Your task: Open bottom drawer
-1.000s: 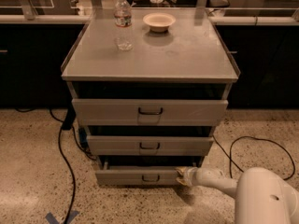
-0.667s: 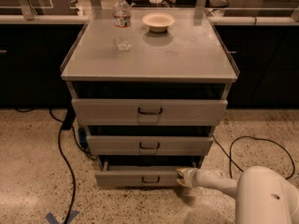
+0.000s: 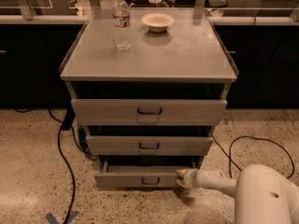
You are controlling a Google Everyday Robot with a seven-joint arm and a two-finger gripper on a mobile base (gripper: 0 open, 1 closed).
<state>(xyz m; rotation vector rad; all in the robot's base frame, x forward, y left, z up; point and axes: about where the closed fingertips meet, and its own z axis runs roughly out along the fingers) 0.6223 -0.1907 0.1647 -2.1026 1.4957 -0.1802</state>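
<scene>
The bottom drawer (image 3: 135,177) is the slimmest grey front of three, low on the grey cabinet, with a small dark handle (image 3: 150,181) at its centre. It stands pulled out a short way, with a dark gap above its front. My gripper (image 3: 181,178) is at the end of the white arm (image 3: 219,183) that reaches in from the lower right. Its tip sits at the drawer front's right end, to the right of the handle.
The middle drawer (image 3: 149,144) and the tall top drawer (image 3: 148,111) sit above. A water bottle (image 3: 122,21) and a bowl (image 3: 158,21) stand on the cabinet top (image 3: 187,50). Black cables (image 3: 65,162) lie on the speckled floor at left and right (image 3: 252,141).
The bottom drawer has come out slightly further and the gripper has stayed at its right end.
</scene>
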